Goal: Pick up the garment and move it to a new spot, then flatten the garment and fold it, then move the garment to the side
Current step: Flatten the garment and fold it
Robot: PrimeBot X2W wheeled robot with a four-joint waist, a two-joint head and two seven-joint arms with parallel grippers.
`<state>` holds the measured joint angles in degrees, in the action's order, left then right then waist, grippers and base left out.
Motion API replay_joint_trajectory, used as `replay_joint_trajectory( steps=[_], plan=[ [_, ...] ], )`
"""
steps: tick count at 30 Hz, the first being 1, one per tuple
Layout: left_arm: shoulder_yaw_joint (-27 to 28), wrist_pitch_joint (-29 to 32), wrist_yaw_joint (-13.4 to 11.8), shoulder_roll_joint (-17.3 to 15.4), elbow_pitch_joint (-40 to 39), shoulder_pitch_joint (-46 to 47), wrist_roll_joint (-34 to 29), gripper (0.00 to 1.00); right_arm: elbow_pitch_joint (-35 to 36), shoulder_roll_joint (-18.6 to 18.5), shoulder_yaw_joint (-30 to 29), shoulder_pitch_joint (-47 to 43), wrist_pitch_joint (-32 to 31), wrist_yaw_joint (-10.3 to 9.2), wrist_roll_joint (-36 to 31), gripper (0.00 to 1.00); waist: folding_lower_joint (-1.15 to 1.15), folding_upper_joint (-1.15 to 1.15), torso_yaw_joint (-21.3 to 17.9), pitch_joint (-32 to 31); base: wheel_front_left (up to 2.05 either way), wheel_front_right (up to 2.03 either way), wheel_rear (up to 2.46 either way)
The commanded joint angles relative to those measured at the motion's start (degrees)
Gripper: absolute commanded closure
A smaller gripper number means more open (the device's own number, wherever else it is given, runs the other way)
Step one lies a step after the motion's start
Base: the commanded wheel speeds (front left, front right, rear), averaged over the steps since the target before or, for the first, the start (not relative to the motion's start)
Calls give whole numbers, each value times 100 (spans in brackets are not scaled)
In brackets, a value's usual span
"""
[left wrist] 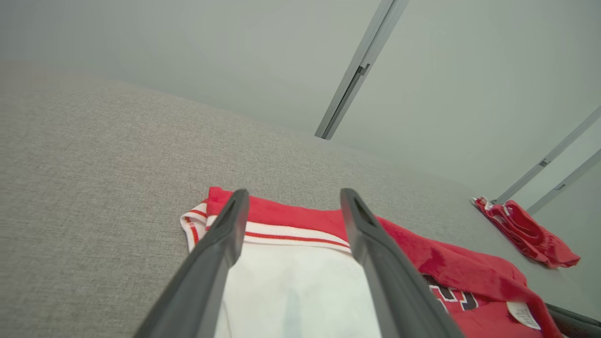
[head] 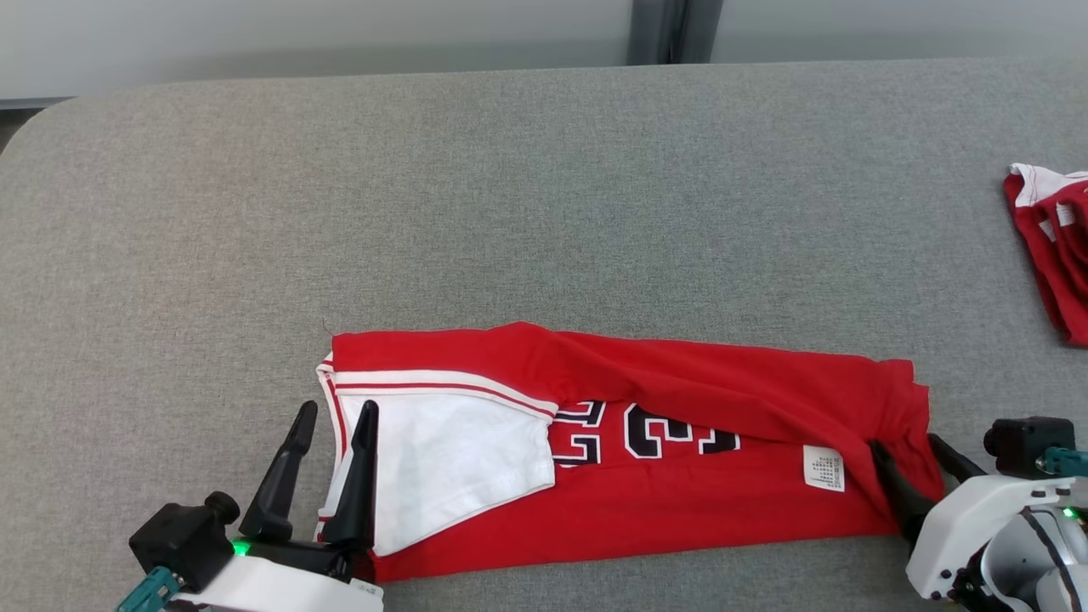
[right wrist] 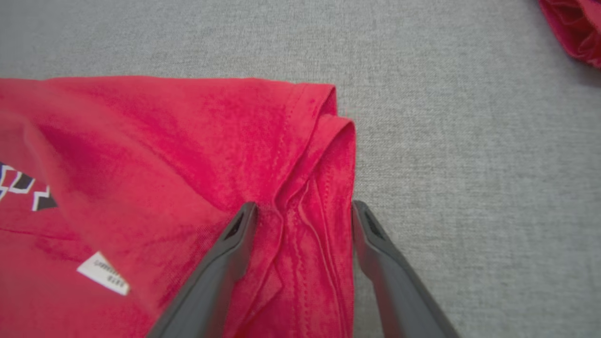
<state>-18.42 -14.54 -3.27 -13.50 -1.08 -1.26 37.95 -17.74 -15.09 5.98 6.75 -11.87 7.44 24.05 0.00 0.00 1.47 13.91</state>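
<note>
Folding seems underway: left tool [head: 336,415] and right tool [head: 906,449] stand wide at the garment [head: 680,501] ends (nothing gripped); next, pinch with the right only.

**Desk:** Where is the open room?

**Photographer:** The grey worktop [head: 544,195] lies bare behind the folded red garment [head: 680,501], from the rounded left corner almost to the right edge.

**Desk:** And the obstacles?

**Photographer:** A second red bundle [head: 1050,246] sits at the far right, well apart from the garment. On the near side, the left gripper [head: 337,410] stands with fingers spread over the white end. The right gripper [head: 905,442], fingers wide, straddles the hem. Flat cloth runs between them.
</note>
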Motion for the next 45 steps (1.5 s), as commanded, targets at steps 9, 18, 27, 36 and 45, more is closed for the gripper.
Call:
replay_joint_trajectory(
  steps=[9,18,27,36,45],
  plan=[
    [101,-61,58,64,91,82,-221,0,-188,145,284,236,-233,5,-154,100,0,0,22,-27,0,0,0],
    [157,-63,132,115,129,22,-264,0,21,-265,-19,544,-250,4,76,100,0,0,-49,-53,0,0,0],
    [138,-66,200,148,134,44,-300,0,624,-868,-786,433,-572,4,94,100,0,0,-305,-14,0,0,0],
    [111,-66,223,146,176,129,-322,0,1133,-541,-789,446,-819,5,413,100,0,0,-482,-1,0,0,0],
    [44,-58,258,141,246,112,-299,0,1973,-308,151,392,-1163,5,1312,100,0,0,-448,-138,0,0,0]
  ],
)
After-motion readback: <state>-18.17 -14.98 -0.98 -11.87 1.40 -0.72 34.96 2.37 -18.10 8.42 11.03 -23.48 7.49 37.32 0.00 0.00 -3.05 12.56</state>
